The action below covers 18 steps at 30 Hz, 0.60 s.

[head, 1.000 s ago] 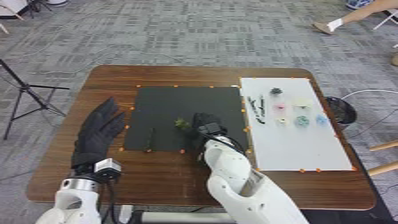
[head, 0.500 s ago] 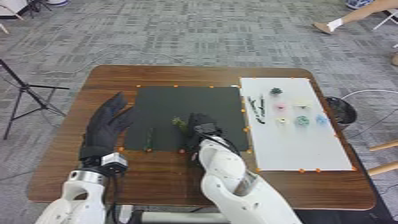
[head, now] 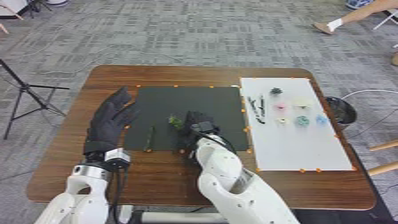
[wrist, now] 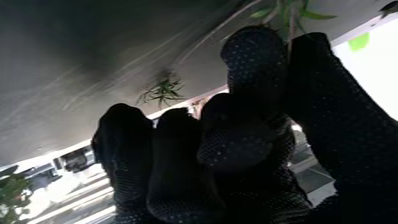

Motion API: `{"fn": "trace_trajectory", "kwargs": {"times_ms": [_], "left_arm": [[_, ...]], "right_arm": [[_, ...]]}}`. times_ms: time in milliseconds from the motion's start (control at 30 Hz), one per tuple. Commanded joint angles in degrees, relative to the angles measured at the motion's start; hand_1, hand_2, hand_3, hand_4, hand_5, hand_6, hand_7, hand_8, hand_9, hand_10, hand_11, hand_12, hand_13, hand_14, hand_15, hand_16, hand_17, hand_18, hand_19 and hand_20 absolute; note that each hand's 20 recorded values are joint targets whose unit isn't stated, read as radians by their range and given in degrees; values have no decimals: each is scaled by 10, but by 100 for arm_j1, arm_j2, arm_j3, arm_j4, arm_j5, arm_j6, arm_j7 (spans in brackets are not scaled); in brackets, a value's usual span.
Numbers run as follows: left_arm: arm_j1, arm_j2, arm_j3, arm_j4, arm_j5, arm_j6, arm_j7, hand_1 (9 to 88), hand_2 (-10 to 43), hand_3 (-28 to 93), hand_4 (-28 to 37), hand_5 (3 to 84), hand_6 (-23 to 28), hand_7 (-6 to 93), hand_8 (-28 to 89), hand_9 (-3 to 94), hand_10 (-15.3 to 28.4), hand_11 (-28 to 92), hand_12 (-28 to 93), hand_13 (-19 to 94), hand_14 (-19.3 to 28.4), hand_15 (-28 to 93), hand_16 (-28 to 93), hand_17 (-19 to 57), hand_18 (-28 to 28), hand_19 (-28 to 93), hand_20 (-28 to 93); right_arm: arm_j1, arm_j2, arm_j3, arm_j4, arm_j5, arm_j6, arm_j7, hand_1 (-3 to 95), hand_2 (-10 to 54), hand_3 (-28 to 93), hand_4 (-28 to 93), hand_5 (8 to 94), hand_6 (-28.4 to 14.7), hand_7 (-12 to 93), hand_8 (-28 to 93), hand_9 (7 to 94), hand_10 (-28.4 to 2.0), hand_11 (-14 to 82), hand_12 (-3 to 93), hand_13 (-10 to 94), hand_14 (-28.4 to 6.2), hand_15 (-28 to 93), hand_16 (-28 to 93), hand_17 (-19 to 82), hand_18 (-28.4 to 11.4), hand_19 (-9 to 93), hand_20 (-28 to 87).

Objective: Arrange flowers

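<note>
Green sprig (head: 175, 121) juts from the pinching right hand (head: 197, 121)

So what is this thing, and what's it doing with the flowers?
It's a robot with two white arms and black gloves. The table picture comes from a camera on its head, looking down. The close-up comes from its right wrist, so you see its own gloved fingers.

On the brown table are a black mat and a white sheet. The sheet holds small flowers and dark stems. A green stem lies on the mat. The right hand pinches a leafy sprig; the left hand is open.
</note>
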<state>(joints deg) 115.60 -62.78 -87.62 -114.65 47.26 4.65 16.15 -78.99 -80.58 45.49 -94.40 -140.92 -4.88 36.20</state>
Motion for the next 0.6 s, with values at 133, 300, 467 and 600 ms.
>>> {"fn": "trace_trajectory", "kwargs": {"times_ms": [133, 300, 467, 600], "left_arm": [[84, -61, -34, -21, -14, -58, 112, 239, -39, 671, -279, 263, 16, 213, -110, 241, 109, 144, 175, 213, 140, 188, 52, -119, 209, 444, 65], [150, -84, -67, -56, 2, -45, 104, 240, -40, 671, -280, 263, 17, 213, -111, 241, 110, 144, 175, 213, 141, 190, 52, -119, 209, 443, 64], [236, -98, -113, -95, 7, 4, 105, 240, -39, 671, -280, 263, 17, 211, -111, 241, 110, 143, 175, 213, 141, 191, 51, -119, 209, 443, 65], [309, -117, -162, -127, 4, 1, 101, 241, -39, 670, -279, 263, 17, 212, -110, 242, 110, 144, 175, 213, 141, 191, 51, -119, 208, 442, 65]], "right_arm": [[-81, 51, 97, 70, -144, -209, -154, 276, -95, 804, -248, 854, 13, 536, -54, 893, -77, 598, 476, 798, -97, 852, 461, 522, -214, 932, 735], [-76, 119, 78, -1, -97, -309, -205, 259, -95, 801, -257, 852, 12, 537, -63, 890, -79, 599, 475, 796, -97, 851, 460, 521, -213, 932, 734], [-141, 168, 59, -189, 86, -436, -174, 251, -95, 793, -259, 853, 13, 534, -67, 891, -78, 598, 469, 797, -96, 850, 456, 523, -212, 932, 731], [-138, 192, 119, -256, 22, -297, -195, 229, -95, 779, -259, 850, 11, 515, -72, 891, -76, 588, 468, 796, -95, 847, 453, 523, -212, 932, 729]]}}
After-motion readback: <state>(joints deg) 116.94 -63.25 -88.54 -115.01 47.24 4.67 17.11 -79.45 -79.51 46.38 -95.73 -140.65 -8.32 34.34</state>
